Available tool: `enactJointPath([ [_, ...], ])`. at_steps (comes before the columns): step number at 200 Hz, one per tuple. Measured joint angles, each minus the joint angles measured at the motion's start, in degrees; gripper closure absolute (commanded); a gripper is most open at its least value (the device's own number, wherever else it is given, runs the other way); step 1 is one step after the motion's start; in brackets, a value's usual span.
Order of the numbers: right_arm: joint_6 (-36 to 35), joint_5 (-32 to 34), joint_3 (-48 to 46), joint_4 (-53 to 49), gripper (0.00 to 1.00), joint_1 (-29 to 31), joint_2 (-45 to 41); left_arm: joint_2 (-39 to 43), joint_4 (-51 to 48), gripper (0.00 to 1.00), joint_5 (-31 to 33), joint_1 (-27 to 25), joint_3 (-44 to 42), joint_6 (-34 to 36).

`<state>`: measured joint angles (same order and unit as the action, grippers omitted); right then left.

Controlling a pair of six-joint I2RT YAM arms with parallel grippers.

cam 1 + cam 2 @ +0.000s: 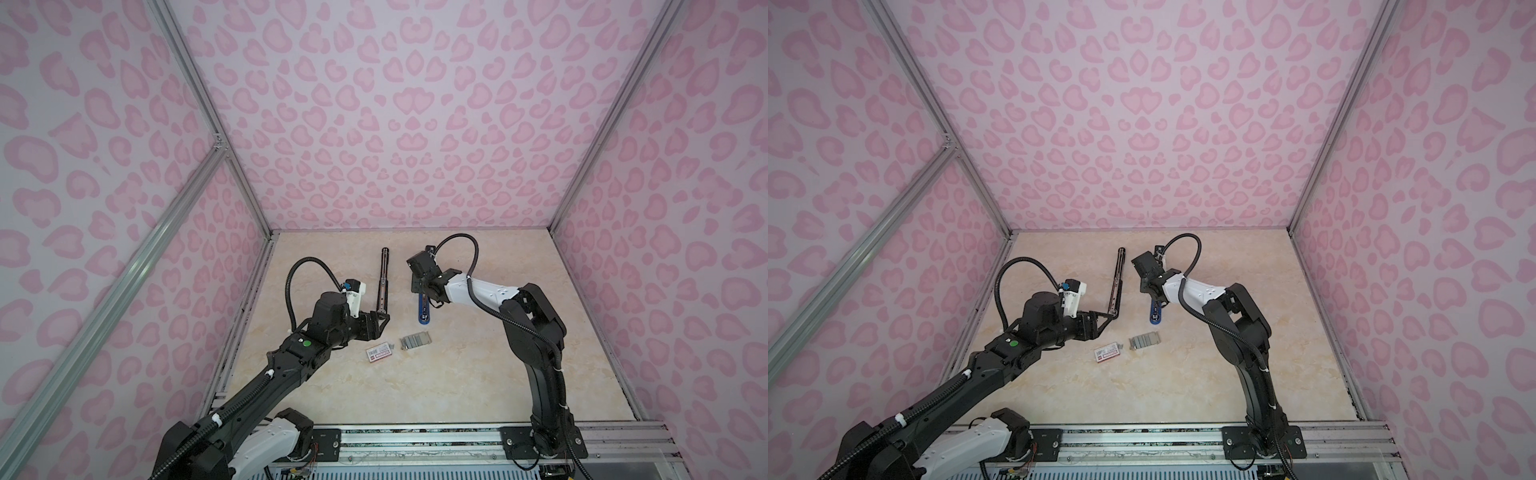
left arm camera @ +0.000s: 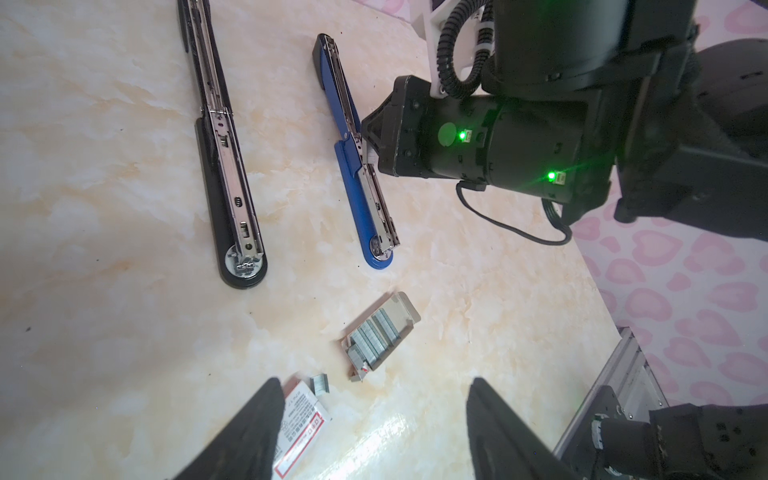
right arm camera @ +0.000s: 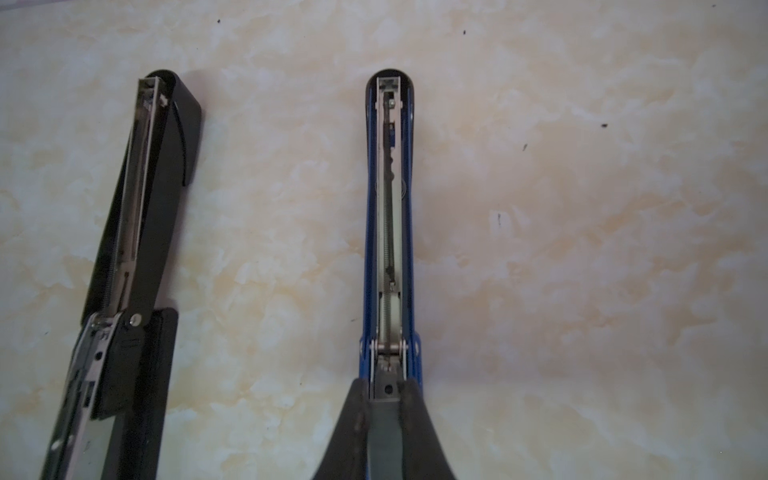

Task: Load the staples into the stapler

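Observation:
The blue stapler (image 1: 423,313) (image 3: 390,208) lies opened flat on the marble table, its metal channel facing up. My right gripper (image 1: 422,294) (image 3: 384,384) points down onto the stapler just past its hinge and is shut on a narrow grey strip of staples held over the channel. More staples (image 1: 415,341) (image 2: 374,338) sit packed in an open cardboard tray nearer the front, and a small loose block (image 2: 321,382) lies beside it. My left gripper (image 1: 380,324) (image 2: 374,380) hovers open and holds nothing, one finger over the white box sleeve (image 2: 301,424).
A black stapler (image 1: 383,286) (image 2: 224,166) lies opened flat to the left of the blue one, its near end close to my left gripper. Pink patterned walls enclose the table. An aluminium rail (image 1: 415,440) runs along the front edge.

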<state>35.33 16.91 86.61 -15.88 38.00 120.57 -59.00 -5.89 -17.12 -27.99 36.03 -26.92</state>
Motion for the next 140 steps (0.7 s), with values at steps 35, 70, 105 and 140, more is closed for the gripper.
enactJointPath([
  [35,0.02,-0.02,-0.33,-0.22,0.84,0.24,0.00,0.09,-0.02,0.28,0.02,-0.11,-0.04,0.00],
  [70,0.07,-0.04,-0.68,-0.24,0.84,0.31,0.00,0.09,-0.02,0.28,0.04,-0.11,-0.33,-0.02],
  [105,0.04,0.00,-0.68,-0.26,0.84,0.35,-0.04,0.09,0.00,0.28,0.04,-0.11,-0.44,-0.02],
  [140,0.02,0.33,-0.13,-0.37,0.84,0.35,-0.04,-0.09,0.00,0.28,0.02,-0.11,-0.44,-0.02],
])
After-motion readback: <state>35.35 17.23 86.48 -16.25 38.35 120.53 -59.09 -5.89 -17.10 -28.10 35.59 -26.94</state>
